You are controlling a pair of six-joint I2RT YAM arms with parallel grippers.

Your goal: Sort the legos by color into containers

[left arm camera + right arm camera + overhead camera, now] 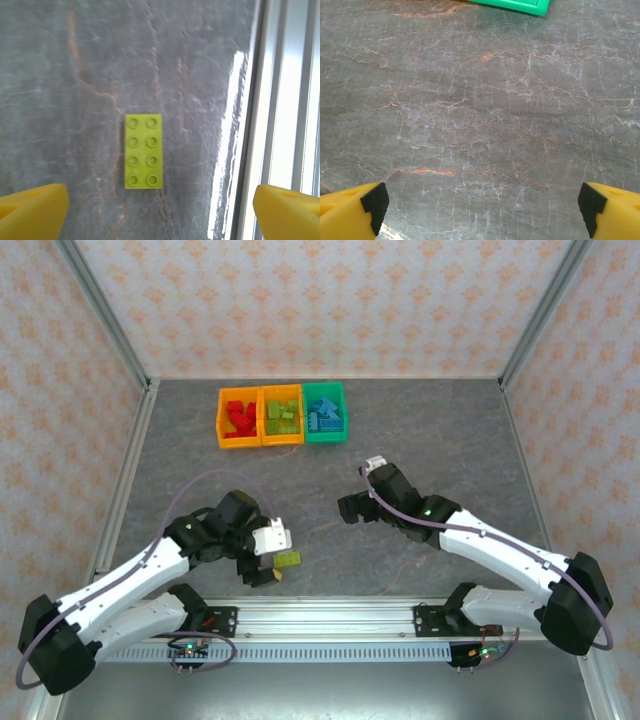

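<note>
One lime green lego (144,151) (288,560) lies flat on the grey table near the front rail. My left gripper (160,212) (262,565) hovers over it, open, fingers wide on either side and not touching it. Three bins stand in a row at the back: an orange bin (221,420) with red legos (239,418), an orange bin (281,440) with green legos (282,416), and a green bin (325,437) with blue legos (325,414). My right gripper (482,207) (350,508) is open over bare table, and the green bin's corner (520,6) shows ahead of it.
A silver rail (285,110) runs along the table's front edge, just right of the green lego in the left wrist view. Patterned walls and metal posts (105,330) enclose the table on three sides.
</note>
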